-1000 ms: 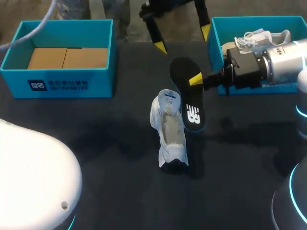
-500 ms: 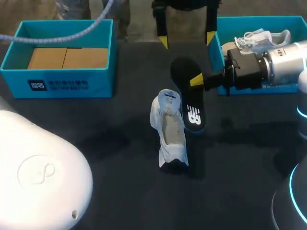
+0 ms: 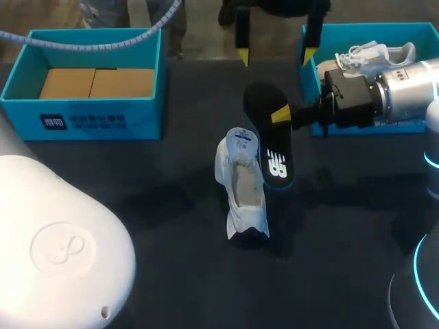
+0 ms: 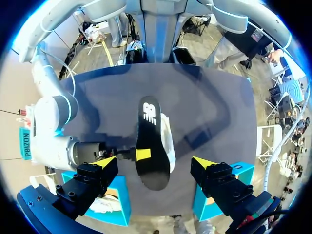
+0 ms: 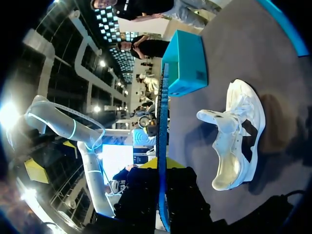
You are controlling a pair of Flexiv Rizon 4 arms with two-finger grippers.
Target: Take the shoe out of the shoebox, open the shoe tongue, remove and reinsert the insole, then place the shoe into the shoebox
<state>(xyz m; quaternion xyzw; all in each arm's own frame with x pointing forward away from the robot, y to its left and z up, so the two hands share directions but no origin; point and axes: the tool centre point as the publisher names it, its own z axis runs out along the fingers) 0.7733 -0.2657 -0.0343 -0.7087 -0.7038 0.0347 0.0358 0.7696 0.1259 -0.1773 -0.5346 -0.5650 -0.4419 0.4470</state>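
A white shoe [image 3: 240, 185] stands on the black table [image 3: 137, 205], its opening facing up. Just right of it hangs the black insole [image 3: 269, 140], roughly flat above the table, with my right gripper [image 3: 280, 114] shut on its upper half. In the right wrist view the insole [image 5: 162, 141] runs edge-on between the fingers, with the shoe [image 5: 239, 136] lying beside it. My left gripper [image 3: 276, 55] hangs open high over the table's far edge. From there it looks down on the insole [image 4: 151, 146] and the shoe [image 4: 169, 141], its own gripper [image 4: 155, 163] holding nothing.
A blue shoebox [image 3: 96, 120] with cardboard inside stands at the far left. A second blue shoebox [image 3: 306, 48] at the far right holds another white shoe [image 3: 370, 53]. My left arm's white elbow [image 3: 55, 253] fills the near left corner.
My left gripper has slid to the right along the far edge, still open. The right gripper, the insole and the shoe have not moved.
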